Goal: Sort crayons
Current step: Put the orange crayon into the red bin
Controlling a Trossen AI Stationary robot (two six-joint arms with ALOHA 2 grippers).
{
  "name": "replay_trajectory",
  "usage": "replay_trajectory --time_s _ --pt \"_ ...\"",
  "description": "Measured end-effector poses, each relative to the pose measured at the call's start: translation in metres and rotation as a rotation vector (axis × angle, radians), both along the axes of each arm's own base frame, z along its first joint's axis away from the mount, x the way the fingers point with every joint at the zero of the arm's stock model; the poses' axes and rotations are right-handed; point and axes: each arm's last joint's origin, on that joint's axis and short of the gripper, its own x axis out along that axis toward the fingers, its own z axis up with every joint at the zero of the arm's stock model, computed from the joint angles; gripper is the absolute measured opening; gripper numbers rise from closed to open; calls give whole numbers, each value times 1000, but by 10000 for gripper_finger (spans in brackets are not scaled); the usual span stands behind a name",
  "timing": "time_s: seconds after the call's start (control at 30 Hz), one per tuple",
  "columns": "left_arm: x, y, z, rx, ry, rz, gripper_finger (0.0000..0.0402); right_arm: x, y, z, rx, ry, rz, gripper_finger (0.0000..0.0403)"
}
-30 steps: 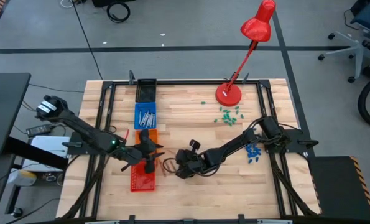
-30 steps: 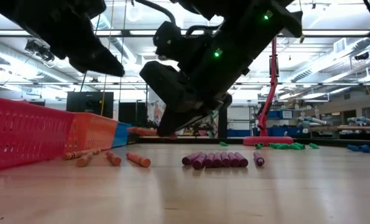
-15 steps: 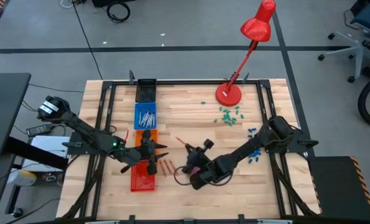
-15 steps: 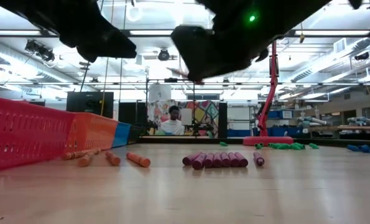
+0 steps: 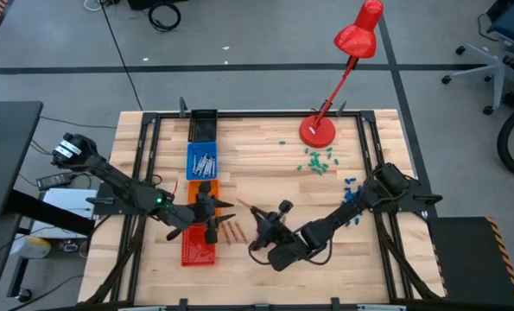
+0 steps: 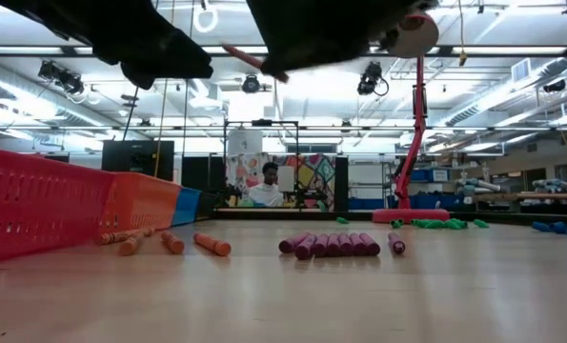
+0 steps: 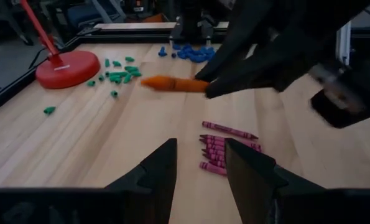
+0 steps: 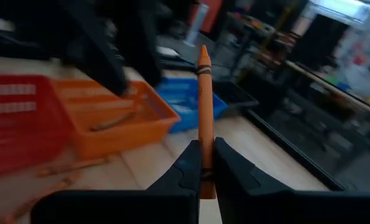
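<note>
- Right gripper [image 8: 204, 163]: fingers clamped on one orange crayon [image 8: 203, 106], which sticks straight out past the fingertips, pointed tip away from the wrist.
- In the high view the right gripper [image 5: 258, 217] is above the table just right of the orange bin [image 5: 206, 189], with the crayon's tip aimed toward that bin.
- Low view: the held crayon [image 6: 254, 62] is well clear of the tabletop, tilted.
- Left gripper [image 7: 200, 163]: fingers apart, nothing between them. It hangs over the near edge of the orange bin, at the seam with the red bin [image 5: 198, 249].
- Bins form a column: black bin [image 5: 204, 123] farthest from the orange bin, then blue bin [image 5: 202, 161] holding grey-silver crayons [image 5: 205, 163], then orange, then red.
- Loose orange crayons [image 5: 231, 231] lie on the wooden table [image 5: 265, 164] just right of the orange and red bins.
- Magenta crayons [image 6: 331, 245] lie side by side in a row, touching, to the right of the loose orange ones in the low view; one more [image 6: 396, 244] lies just apart from the row.
- Red desk lamp [image 5: 319, 130] stands well away from the orange bin; small green bits [image 5: 317, 161] beside its base, small blue bits [image 5: 352, 214] near the right arm.
- A person [image 6: 267, 187] is visible in the room beyond the table.
</note>
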Motion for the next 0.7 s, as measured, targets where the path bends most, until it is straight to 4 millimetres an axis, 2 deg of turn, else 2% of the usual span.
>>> replay_trajectory --time_s 0.27,0.7 --pt "-6 -11 10 33 -53 -88 144 2 24 24 -97 -26 195 34" --pt "-17 -36 30 90 -223 -224 144 2 33 38 -139 -79 310 34"
